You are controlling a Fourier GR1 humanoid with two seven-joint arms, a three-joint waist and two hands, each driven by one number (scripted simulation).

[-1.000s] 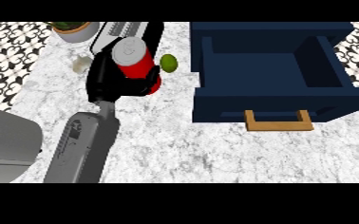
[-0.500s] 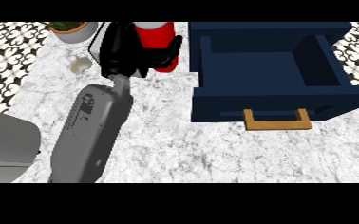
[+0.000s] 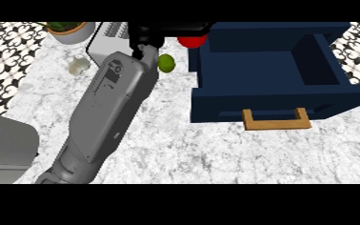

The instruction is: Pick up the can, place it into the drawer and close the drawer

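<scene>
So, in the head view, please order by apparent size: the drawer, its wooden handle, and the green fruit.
1. drawer, clearly the largest
2. wooden handle
3. green fruit, the smallest

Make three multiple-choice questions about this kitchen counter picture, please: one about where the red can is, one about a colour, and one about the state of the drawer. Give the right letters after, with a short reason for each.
1. Where is the red can?
A. In the left hand, beside the drawer's left wall
B. Lying on the drawer's floor
C. Next to the wooden handle

2. What colour is the drawer?
A. White
B. Dark blue
C. Green

3. What state is the drawer in?
A. Pushed shut
B. Pulled open, with nothing seen inside
C. Open with the can inside

Answers:
1 A: the can shows at the black hand near the view's top edge, just left of the drawer's wall.
2 B: its walls and front are dark blue, with a wooden handle.
3 B: its bare floor is visible.
</scene>
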